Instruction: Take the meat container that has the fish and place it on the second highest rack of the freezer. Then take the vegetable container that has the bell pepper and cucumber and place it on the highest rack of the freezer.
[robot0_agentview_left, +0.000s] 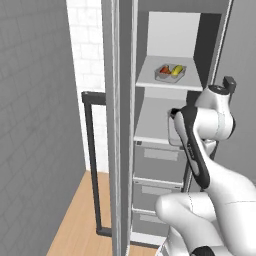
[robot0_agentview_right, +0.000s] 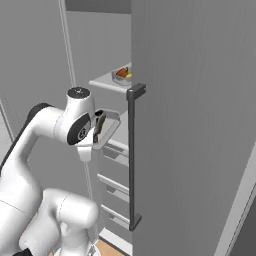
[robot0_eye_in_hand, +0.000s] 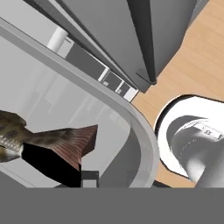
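- We are pinching the rim of the meat container with our gripper, jaws nearly pressed together on it.
- The fish is lying inside, at nine o'clock in the hand view.
- We are holding that container tilted in front of the freezer shelves.
- The vegetable container is sitting on the upper rack, at twelve o'clock from our hand.

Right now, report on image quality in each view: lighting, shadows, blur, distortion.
Left base view: flat, even rendered light, slightly soft; vegetable container small but readable.
Right base view: same flat light, no glare; freezer door blocks much of the scene.
Hand view: fish sharp and very close, seen through the container's open top.
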